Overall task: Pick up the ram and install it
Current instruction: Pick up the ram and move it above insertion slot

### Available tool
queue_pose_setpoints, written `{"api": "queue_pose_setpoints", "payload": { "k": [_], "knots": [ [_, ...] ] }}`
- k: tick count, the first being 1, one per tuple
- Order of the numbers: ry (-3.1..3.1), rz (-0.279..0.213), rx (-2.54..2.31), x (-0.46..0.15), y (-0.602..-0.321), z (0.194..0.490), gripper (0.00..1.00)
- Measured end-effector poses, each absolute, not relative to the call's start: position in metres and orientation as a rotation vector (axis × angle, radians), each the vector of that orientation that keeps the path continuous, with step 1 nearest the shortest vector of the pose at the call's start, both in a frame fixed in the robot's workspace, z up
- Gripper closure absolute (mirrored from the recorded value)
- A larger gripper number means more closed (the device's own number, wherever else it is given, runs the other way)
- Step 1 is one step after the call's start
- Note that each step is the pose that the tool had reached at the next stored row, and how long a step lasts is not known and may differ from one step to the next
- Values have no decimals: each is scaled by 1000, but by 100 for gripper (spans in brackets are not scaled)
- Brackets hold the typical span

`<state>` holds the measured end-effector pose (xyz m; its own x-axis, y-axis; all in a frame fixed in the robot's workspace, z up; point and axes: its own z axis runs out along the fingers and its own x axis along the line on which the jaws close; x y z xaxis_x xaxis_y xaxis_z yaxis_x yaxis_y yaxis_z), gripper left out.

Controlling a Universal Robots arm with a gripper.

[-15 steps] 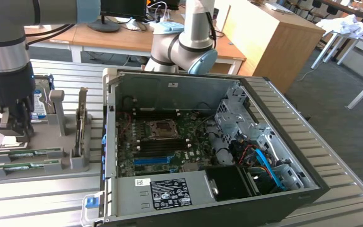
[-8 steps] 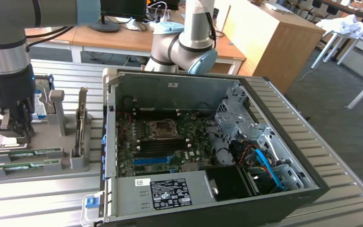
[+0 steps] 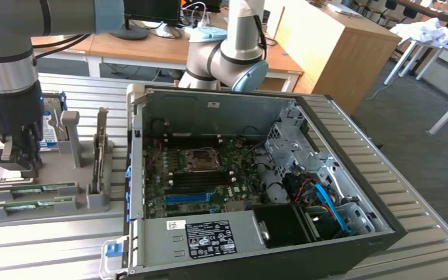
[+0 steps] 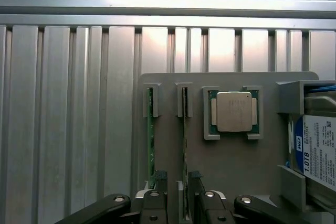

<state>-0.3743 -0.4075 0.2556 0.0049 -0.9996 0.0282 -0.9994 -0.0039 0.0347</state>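
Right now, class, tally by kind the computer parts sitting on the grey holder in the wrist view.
RAM sticks: 2
CPU: 1
Hard drive: 1
Total: 4

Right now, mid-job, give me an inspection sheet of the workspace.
Surface: ribbed metal table carrying a grey fixture tray and an open computer case.
Job's things: ram on edge in its tray slot; blue motherboard slot looks empty.
Clutter: second green stick, processor, hard drive, all in the tray.
Grippers: gripper open, fingers either side of the ram's end.
Cables: blue cable inside the case.
Surroundings: second arm, wooden desks.
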Motion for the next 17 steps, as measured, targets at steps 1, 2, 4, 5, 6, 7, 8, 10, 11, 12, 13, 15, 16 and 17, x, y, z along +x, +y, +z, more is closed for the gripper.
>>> {"api": "queue_pose_setpoints", "payload": {
  "k": [1,2,4,5,6,7,8,10,11,12,13,15,16,17],
  "knots": [
    [-2185,-7,2195,-374,-407,256,70],
    [-2185,-7,2195,-374,-408,256,70],
    [-2186,-7,2195,-374,-408,255,70],
    [-2185,-7,2195,-374,-409,256,70],
    [-2185,-8,2195,-374,-410,256,70],
    [-2186,-8,2195,-374,-411,256,70],
    [-2186,-8,2195,-374,-412,256,70],
    [-2185,-8,2195,-374,-414,256,70],
    [-2186,-8,2195,-374,-415,256,70],
    [-2186,-8,2195,-374,-416,256,70],
    [-2185,-8,2195,-374,-417,256,70],
    [-2185,-8,2195,-374,-420,256,70],
    [-2185,-8,2195,-374,-421,256,70],
    [-2185,-8,2195,-374,-422,256,70]
  ]
}}
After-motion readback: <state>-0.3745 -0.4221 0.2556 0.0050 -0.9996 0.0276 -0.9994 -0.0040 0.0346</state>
